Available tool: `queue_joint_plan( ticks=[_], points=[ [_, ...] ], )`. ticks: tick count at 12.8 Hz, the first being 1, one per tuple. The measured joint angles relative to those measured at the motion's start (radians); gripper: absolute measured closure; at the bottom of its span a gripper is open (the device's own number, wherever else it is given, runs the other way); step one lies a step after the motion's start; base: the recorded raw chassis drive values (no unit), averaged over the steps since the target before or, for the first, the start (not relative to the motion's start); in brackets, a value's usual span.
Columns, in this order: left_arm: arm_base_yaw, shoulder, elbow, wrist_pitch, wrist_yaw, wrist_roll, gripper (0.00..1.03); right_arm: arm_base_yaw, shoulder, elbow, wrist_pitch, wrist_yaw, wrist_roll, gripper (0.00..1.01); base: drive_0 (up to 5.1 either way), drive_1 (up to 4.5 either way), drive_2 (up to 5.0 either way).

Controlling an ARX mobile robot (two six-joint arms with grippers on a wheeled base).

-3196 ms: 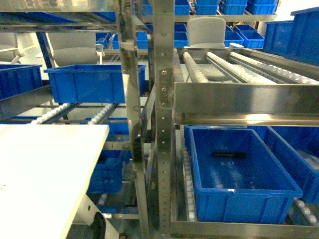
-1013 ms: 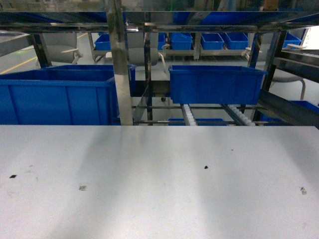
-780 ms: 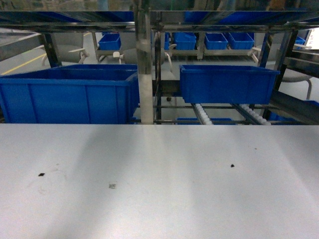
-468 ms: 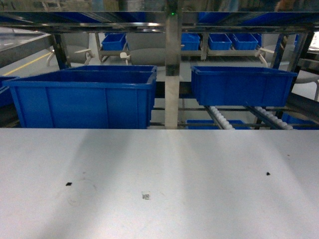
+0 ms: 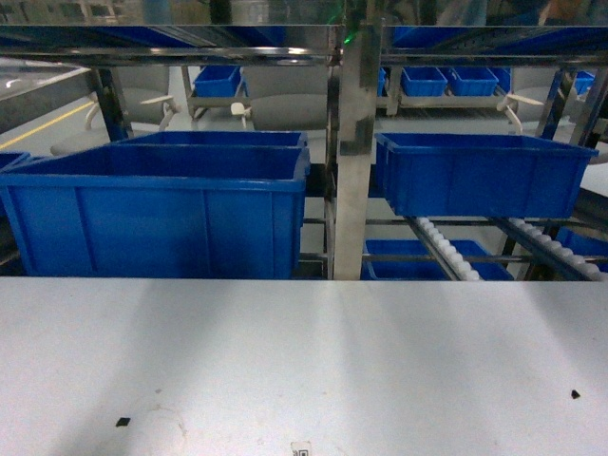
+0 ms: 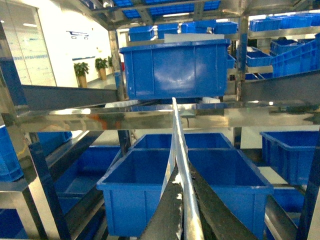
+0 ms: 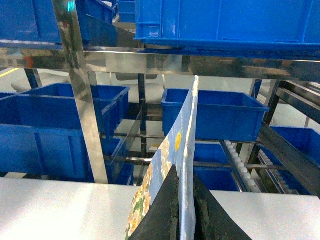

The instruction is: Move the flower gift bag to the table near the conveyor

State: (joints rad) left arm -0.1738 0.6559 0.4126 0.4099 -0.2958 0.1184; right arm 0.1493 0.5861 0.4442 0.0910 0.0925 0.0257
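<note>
Head view, item one: bench [image 5: 304, 351], a wide flat slab, pale grey-white, smooth and matte, filling the lower half of the frame; a small black speck [image 5: 122, 422] lies at 7 o'clock, another speck [image 5: 575, 393] at 4 o'clock, and a small square code sticker [image 5: 300, 448] at 6 o'clock on the near edge.

Item two: conveyor [image 5: 445, 249], sloping tracks of small white rollers in shiny steel frames, at 3 o'clock behind the bench. An upright steel post [image 5: 353, 161], polished and mirror-like, stands at 12 o'clock.

Item three: large blue bin [image 5: 157, 214], rigid ribbed plastic, rectangular, at 10 o'clock just beyond the bench's far edge. A second blue bin [image 5: 480, 173] sits at 2 o'clock on the roller tracks.

Item four: flower gift bag [image 7: 172, 165], seen in the right wrist view as a thin flat sheet edge-on, blue with yellow and white blossoms, rising from 6 o'clock toward the centre of the frame. The right end effector [image 7: 181, 215] has its dark jaws pressed against both faces of the bag, clamping it above the bench.

Item five: left end effector [image 6: 184, 210], left wrist view, dark jaws pinched onto a thin pale edge [image 6: 180, 165] that rises toward 12 o'clock; whether that edge belongs to the same bag cannot be told. Blue bins and steel shelf rails fill the background.

Neither end effector nor the bag appears in the head view.
</note>
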Motion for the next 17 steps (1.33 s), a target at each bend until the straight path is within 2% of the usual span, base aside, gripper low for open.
queue_joint_plan(
  ticks=[13, 14, 16, 17],
  points=[
    [0.0, -0.006, 0.0, 0.006, 0.0, 0.0, 1.01, 0.0, -0.005, 0.0, 0.002, 0.0, 0.0, 0.98, 0.0, 0.0, 0.0],
    [0.0, -0.006, 0.0, 0.006, 0.0, 0.0, 1.01, -0.002, -0.002, -0.002, 0.026, -0.002, -0.016, 0.98, 0.0, 0.0, 0.0],
    [0.0, -0.006, 0.0, 0.006, 0.0, 0.0, 1.01, -0.062, 0.051, -0.004, 0.1, -0.049, -0.043, 0.98, 0.0, 0.0, 0.0],
    [0.0, -0.006, 0.0, 0.006, 0.0, 0.0, 1.01, -0.074, 0.099, -0.005, 0.13, -0.058, -0.053, 0.98, 0.0, 0.0, 0.0]
  ],
)
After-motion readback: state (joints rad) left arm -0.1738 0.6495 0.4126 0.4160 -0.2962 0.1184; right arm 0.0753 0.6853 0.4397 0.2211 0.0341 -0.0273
